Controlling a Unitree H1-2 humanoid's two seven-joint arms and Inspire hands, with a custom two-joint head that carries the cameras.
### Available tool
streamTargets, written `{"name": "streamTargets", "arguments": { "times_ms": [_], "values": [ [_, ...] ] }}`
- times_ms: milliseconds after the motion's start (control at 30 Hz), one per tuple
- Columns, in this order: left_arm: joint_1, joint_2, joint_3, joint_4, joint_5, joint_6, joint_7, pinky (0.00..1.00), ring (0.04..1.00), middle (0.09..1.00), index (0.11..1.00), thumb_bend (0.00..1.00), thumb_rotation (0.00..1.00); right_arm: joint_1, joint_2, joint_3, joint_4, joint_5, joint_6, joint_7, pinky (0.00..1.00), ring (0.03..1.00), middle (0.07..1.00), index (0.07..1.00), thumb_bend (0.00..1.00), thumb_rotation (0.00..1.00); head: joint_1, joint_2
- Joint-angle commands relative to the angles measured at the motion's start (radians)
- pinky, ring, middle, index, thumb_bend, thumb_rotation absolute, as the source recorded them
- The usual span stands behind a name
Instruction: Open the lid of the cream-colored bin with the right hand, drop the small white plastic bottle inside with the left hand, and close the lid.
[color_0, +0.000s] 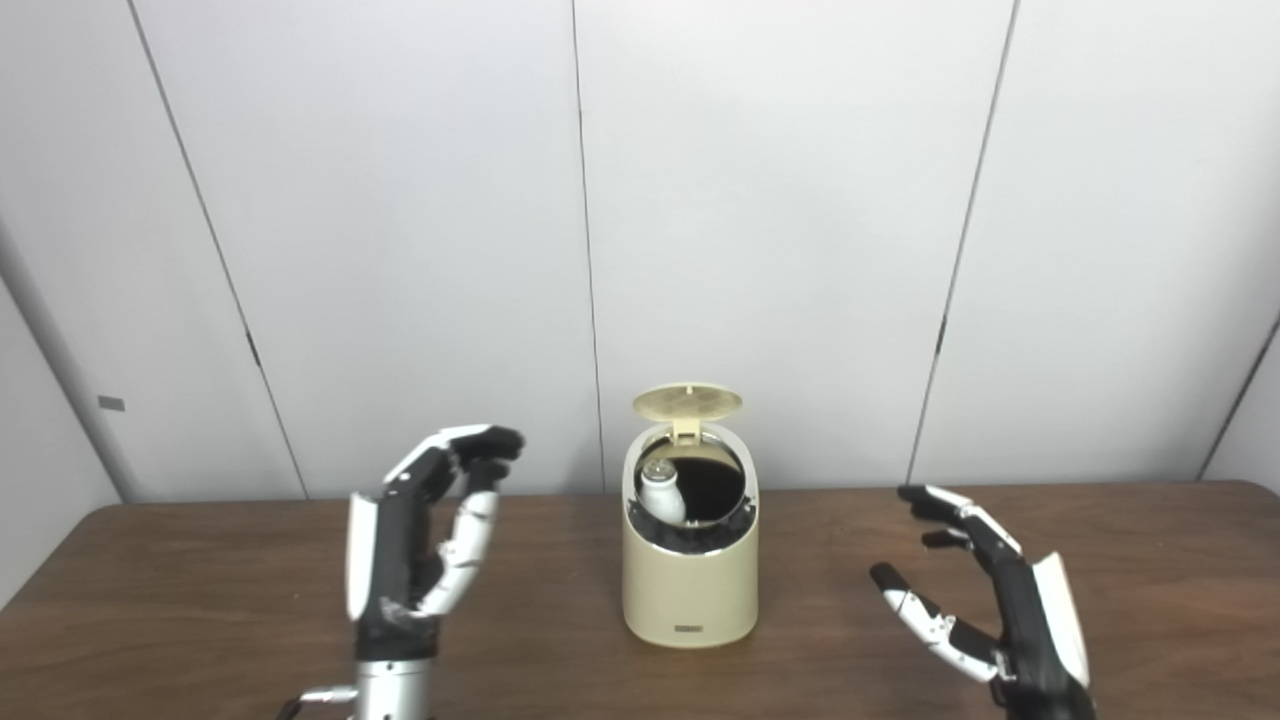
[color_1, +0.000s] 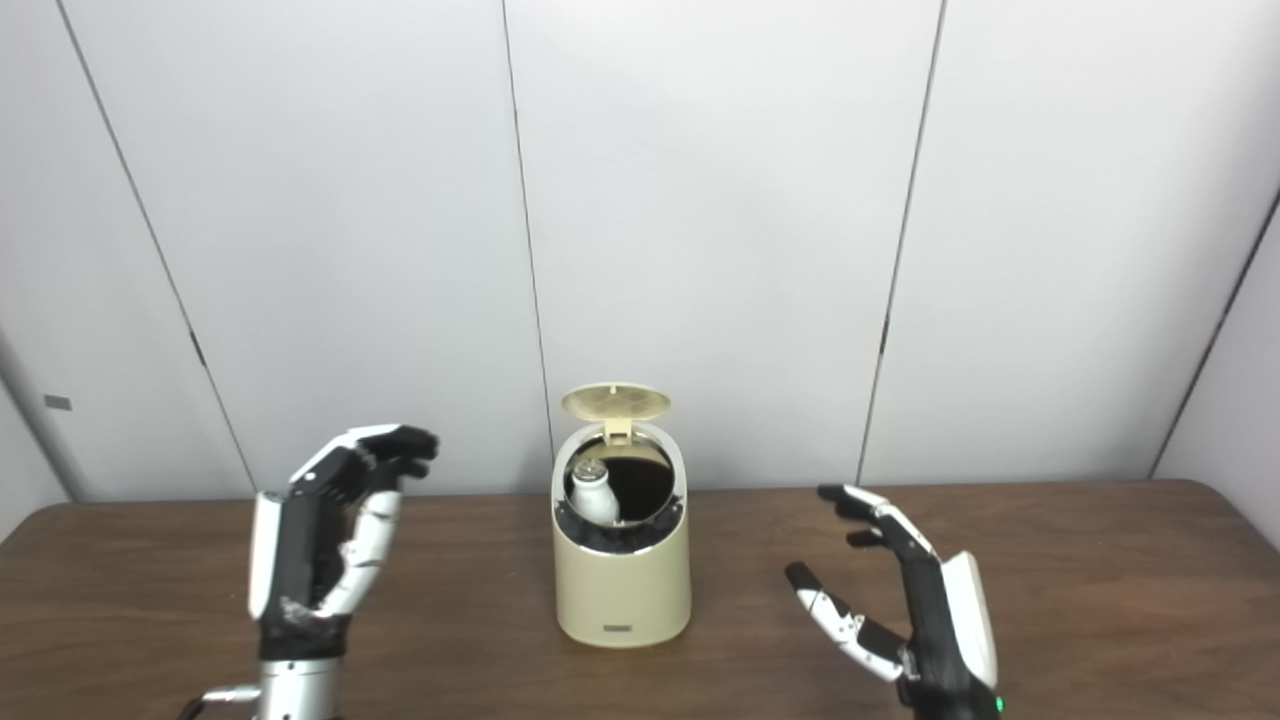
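The cream-colored bin (color_0: 690, 590) stands at the middle of the brown table (color_0: 200, 560). Its round lid (color_0: 688, 402) is flipped up at the back, so the mouth is open. The small white plastic bottle (color_0: 662, 492) stands tilted inside the bin at the left of the opening, its cap showing. My left hand (color_0: 425, 545) is raised left of the bin, fingers curled loosely and apart, holding nothing. My right hand (color_0: 985, 590) is low to the right of the bin, open and empty, fingers spread toward it. The bin also shows in the right eye view (color_1: 622, 580).
A wall of pale grey panels (color_0: 780, 220) stands right behind the table's far edge. The table's right end curves off at the far right (color_0: 1255, 490).
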Motion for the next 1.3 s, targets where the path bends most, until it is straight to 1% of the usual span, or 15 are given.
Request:
{"name": "streamTargets", "arguments": {
  "times_ms": [0,100,133,200,233,300,367,467,533,600,733,933,1067,1200,1267],
  "values": [
    [-0.012,-0.036,0.055,-0.019,-0.009,-0.01,-0.101,0.55,0.61,0.627,0.618,0.26,0.56,-0.062,-0.035,0.013,-0.092,-0.022,0.02,0.061,0.76,0.861,0.874,0.862,0.58,0.83,0.0,-0.001],
    [0.012,-0.083,0.124,-0.006,-0.012,-0.01,-0.203,0.55,0.632,0.657,0.661,0.3,0.66,-0.105,-0.07,0.03,-0.183,-0.058,0.107,0.149,0.86,0.921,0.924,0.919,0.78,0.95,0.002,-0.007],
    [0.019,-0.097,0.144,0.0,-0.025,-0.009,-0.242,0.57,0.648,0.678,0.683,0.33,0.7,-0.126,-0.081,0.036,-0.208,-0.066,0.127,0.176,0.88,0.932,0.933,0.928,0.81,0.96,0.002,-0.007],
    [0.028,-0.12,0.179,0.019,-0.051,-0.009,-0.321,0.64,0.729,0.771,0.777,0.49,0.83,-0.167,-0.096,0.044,-0.254,-0.077,0.17,0.228,0.9,0.947,0.944,0.936,0.85,0.98,-0.003,-0.006],
    [0.031,-0.129,0.195,0.028,-0.056,-0.009,-0.353,0.67,0.756,0.799,0.806,0.55,0.86,-0.184,-0.098,0.046,-0.274,-0.082,0.194,0.252,0.9,0.95,0.946,0.936,0.86,0.97,-0.003,-0.006],
    [0.032,-0.145,0.223,0.048,-0.06,-0.01,-0.412,0.72,0.806,0.844,0.848,0.64,0.9,-0.222,-0.107,0.053,-0.31,-0.103,0.243,0.303,0.91,0.962,0.954,0.946,0.88,0.98,-0.007,-0.006],
    [0.032,-0.16,0.245,0.064,-0.063,-0.01,-0.456,0.74,0.819,0.853,0.856,0.67,0.9,-0.274,-0.121,0.064,-0.344,-0.118,0.294,0.368,0.92,0.976,0.965,0.957,0.9,0.99,-0.007,-0.009],
    [0.032,-0.179,0.268,0.081,-0.048,-0.008,-0.486,0.74,0.822,0.856,0.863,0.67,0.88,-0.344,-0.138,0.079,-0.368,-0.111,0.355,0.451,0.96,0.998,0.995,0.974,0.94,0.96,-0.007,-0.009],
    [0.035,-0.189,0.276,0.086,-0.039,-0.005,-0.494,0.75,0.826,0.862,0.868,0.65,0.86,-0.388,-0.151,0.093,-0.376,-0.109,0.392,0.503,0.94,1.0,0.999,0.974,0.97,0.91,-0.009,-0.009],
    [0.039,-0.196,0.281,0.087,-0.028,-0.003,-0.502,0.76,0.825,0.862,0.868,0.6,0.86,-0.437,-0.171,0.117,-0.378,-0.131,0.409,0.556,0.92,1.0,1.0,0.972,0.97,0.9,-0.008,-0.009],
    [0.043,-0.206,0.292,0.086,0.004,-0.006,-0.512,0.74,0.814,0.853,0.852,0.48,0.9,-0.506,-0.186,0.149,-0.362,-0.151,0.43,0.617,0.97,1.0,0.99,0.972,1.0,0.92,-0.008,-0.009],
    [0.047,-0.215,0.308,0.073,0.027,-0.007,-0.527,0.72,0.801,0.841,0.834,0.44,0.9,-0.625,-0.194,0.222,-0.313,-0.166,0.489,0.75,0.98,1.0,0.993,0.964,1.0,0.84,-0.007,-0.006],
    [0.048,-0.223,0.317,0.07,0.03,-0.009,-0.531,0.71,0.796,0.837,0.829,0.43,0.89,-0.669,-0.193,0.256,-0.264,-0.188,0.497,0.783,0.94,1.0,0.968,0.93,1.0,0.81,-0.006,-0.006],
    [0.048,-0.23,0.328,0.072,0.031,-0.008,-0.536,0.72,0.798,0.837,0.828,0.44,0.89,-0.695,-0.191,0.272,-0.181,-0.173,0.453,0.767,0.93,1.0,0.944,0.91,1.0,0.82,-0.004,-0.005],
    [0.047,-0.232,0.332,0.075,0.029,-0.008,-0.538,0.73,0.803,0.841,0.83,0.45,0.88,-0.702,-0.187,0.276,-0.158,-0.174,0.447,0.766,0.94,0.999,0.936,0.906,1.0,0.84,-0.003,-0.005]
  ]
}}
